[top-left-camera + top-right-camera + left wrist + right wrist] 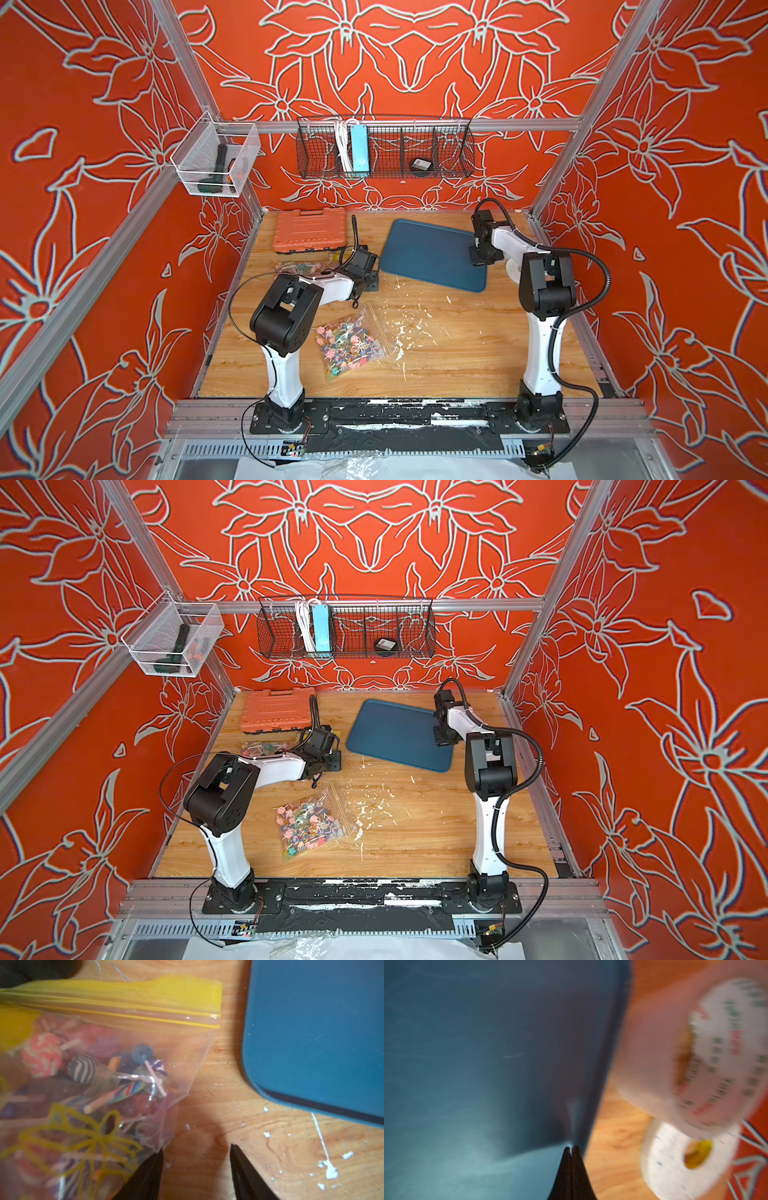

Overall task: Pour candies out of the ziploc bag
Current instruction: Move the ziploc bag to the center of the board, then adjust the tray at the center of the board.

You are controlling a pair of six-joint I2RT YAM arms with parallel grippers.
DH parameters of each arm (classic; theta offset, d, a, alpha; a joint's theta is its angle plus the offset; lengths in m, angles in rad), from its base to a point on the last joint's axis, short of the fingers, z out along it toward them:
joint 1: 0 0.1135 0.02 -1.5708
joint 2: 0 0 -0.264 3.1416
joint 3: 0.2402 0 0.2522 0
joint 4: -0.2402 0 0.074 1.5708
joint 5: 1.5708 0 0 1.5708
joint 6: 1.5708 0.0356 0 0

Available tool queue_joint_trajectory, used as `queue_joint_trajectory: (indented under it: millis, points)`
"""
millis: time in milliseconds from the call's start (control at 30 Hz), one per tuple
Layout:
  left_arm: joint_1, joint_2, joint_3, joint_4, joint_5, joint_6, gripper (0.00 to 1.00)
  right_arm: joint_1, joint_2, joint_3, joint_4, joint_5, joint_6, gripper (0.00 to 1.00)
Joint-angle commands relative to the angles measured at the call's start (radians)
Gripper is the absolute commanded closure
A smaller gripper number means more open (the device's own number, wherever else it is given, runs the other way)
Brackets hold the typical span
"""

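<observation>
1. The candies (42, 1056), tiny lollipops on sticks, lie inside the ziploc bag (187, 1043), which has a yellow zip strip and rests flat at about 10 o'clock on the tabletop (457, 345).
2. The left tool (196, 1148) is released, its jaws apart over bare wood, with one fingertip (153, 1167) right at a corner of the bag.
3. A second bag (353, 345) of candies lies at about 7 o'clock, apart from both tools.
4. The blue tray (428, 253) lies at 1 o'clock, near the ziploc bag.
5. The right tool (570, 1148) is clenched, tips together at the tray's 3 o'clock rim. I cannot tell whether it pinches the rim.
6. An orange case (309, 230) sits at 11 o'clock.
</observation>
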Motion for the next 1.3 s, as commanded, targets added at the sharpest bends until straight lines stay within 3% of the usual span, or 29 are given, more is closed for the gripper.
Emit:
queue_joint_trajectory:
  millis: [0, 100, 233, 400, 667, 800, 1067, 1267]
  points:
    - [0.04, -0.003, -0.018, -0.093, -0.05, -0.02, 0.44, 0.003, 0.039, 0.0, -0.025, -0.054, -0.095, 1.0]
    - [0.048, -0.031, -0.002, -0.105, -0.037, -0.021, 0.4, 0.003, 0.046, 0.017, -0.048, -0.032, -0.117, 1.0]
    - [0.044, -0.087, 0.018, -0.068, 0.083, -0.019, 0.29, 0.003, 0.026, 0.016, -0.079, -0.055, -0.072, 1.0]
    - [0.036, -0.047, 0.132, -0.065, 0.201, -0.012, 0.24, 0.003, -0.018, 0.014, -0.142, -0.094, 0.013, 0.86]
    - [0.035, 0.114, 0.331, -0.011, 0.163, 0.02, 0.23, 0.003, -0.144, -0.05, -0.163, -0.101, 0.143, 0.58]
    - [0.035, 0.254, 0.477, -0.046, 0.175, 0.059, 0.23, -0.001, -0.153, -0.073, -0.17, -0.065, 0.209, 0.53]
    - [0.035, 0.407, 0.639, -0.083, 0.222, 0.125, 0.27, -0.045, -0.131, -0.104, -0.097, -0.104, 0.257, 0.57]
    - [0.029, 0.401, 0.593, -0.077, 0.254, 0.129, 0.34, -0.087, -0.112, -0.145, -0.043, -0.147, 0.277, 0.65]
